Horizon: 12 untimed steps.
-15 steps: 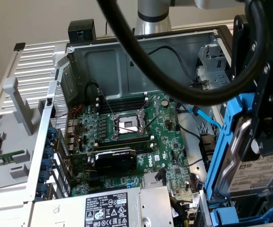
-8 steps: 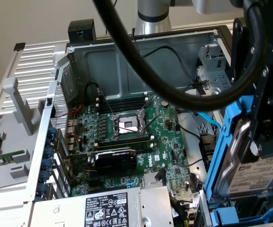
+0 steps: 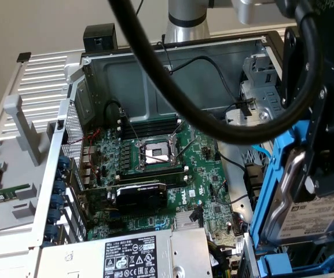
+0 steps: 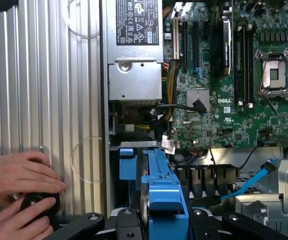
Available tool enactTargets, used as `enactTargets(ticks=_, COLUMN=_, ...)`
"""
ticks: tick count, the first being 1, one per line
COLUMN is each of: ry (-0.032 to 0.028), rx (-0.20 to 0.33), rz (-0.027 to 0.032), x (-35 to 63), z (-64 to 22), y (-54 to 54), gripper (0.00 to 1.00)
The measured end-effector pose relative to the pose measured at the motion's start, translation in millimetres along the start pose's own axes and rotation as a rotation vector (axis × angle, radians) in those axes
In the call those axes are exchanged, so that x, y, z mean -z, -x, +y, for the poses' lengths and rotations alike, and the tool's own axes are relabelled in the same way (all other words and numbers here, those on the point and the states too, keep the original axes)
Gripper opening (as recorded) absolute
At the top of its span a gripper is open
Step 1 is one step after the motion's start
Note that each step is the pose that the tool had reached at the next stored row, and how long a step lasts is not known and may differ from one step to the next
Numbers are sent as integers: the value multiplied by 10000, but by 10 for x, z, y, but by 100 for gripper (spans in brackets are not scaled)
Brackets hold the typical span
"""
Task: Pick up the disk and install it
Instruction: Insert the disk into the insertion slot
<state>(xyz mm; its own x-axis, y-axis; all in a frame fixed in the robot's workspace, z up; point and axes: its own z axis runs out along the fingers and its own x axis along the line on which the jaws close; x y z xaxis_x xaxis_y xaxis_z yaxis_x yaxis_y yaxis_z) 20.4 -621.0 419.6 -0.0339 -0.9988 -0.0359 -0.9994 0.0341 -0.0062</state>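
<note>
Fingers seemingly clamp disk; tips hidden, disk cropped at edge.

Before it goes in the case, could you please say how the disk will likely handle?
The disk looks like a solid metal block, so probably stiff and heavy for its size. Its blue carrier is thin plastic and may flex slightly. Held on edge by the end effector, it would likely tip if released.

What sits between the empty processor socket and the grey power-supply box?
A black expansion card lies between the socket and the power-supply box, clearest in the exterior view.
</note>
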Motion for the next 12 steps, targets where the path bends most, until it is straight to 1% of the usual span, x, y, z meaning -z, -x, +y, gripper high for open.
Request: enactTargets(ticks=12, ry=-1, rx=-19, rz=1, x=-61, z=0, y=-2, gripper=37)
